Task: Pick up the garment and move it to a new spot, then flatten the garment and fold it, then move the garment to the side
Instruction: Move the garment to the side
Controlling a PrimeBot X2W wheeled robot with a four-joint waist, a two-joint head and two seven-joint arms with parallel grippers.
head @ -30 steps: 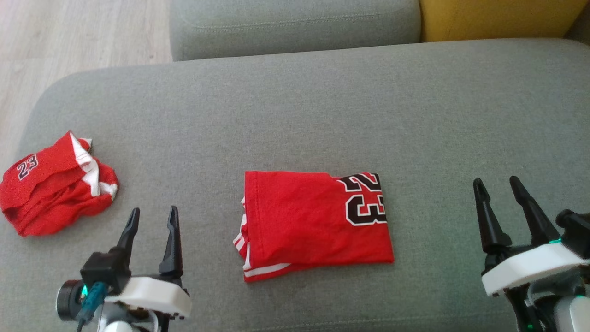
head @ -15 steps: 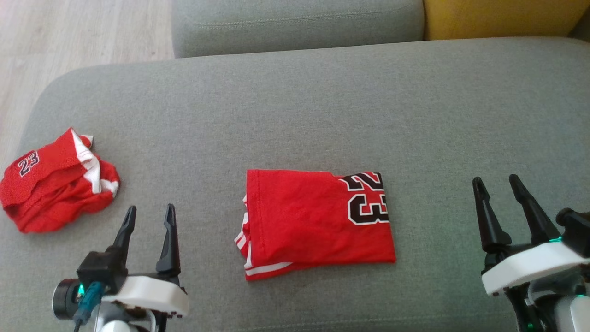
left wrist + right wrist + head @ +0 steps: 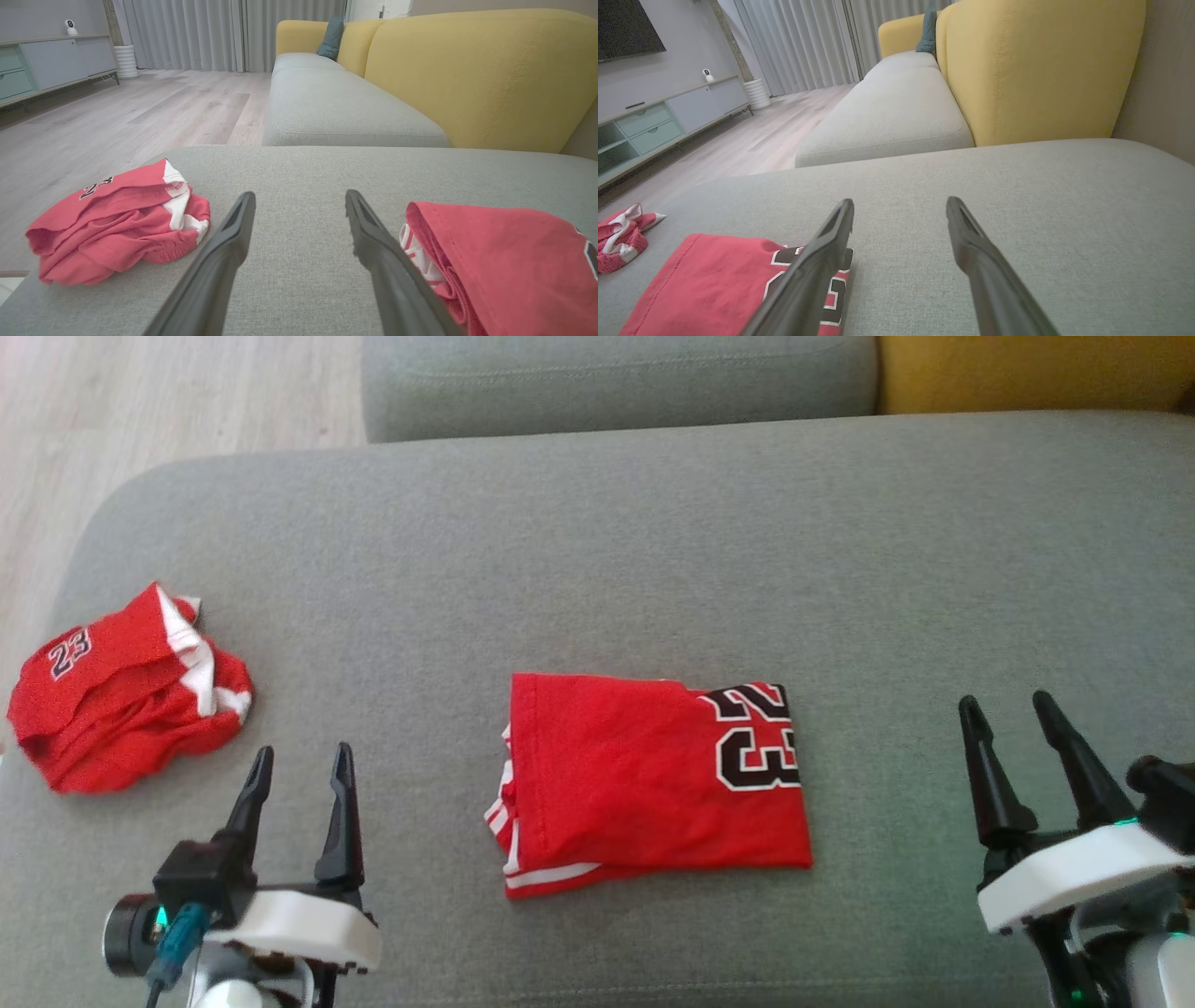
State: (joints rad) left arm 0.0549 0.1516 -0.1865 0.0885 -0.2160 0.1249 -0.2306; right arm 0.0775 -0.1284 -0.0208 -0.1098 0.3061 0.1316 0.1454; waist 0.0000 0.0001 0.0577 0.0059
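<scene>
1. The left gripper is poised over the grey cushion. Its two dark fingers are spread apart with only bare fabric between them, so the jaws are open and empty.
2. The right gripper also has its fingers parted over plain grey cushion, and it grips nothing.
3. The folded red jersey lies flat on the cushion in the stretch between the two pairs of jaws. In the head view it is clear of both, with a strip of grey on either side.
4. The jersey's black "23", outlined in white, is at the end nearer the right jaws. White-striped edges of the layers underneath peek out at the end nearer the left jaws.
5. In the left wrist view the jersey's rounded fold sits just outside that gripper's right finger, which hides part of it. In the right wrist view that gripper's left finger crosses in front of the number.
6. A crumpled red-and-white garment with a small "23" lies on the outer side of the left jaws, away from the jersey. It is near the cushion's rounded corner and apart from the fingers.
7. Ahead of both pairs of jaws, past the cushion's far edge, is a second grey seat with a yellow backrest behind it.
8. Pale wooden floor lies ahead and to the outside of the left jaws.
</scene>
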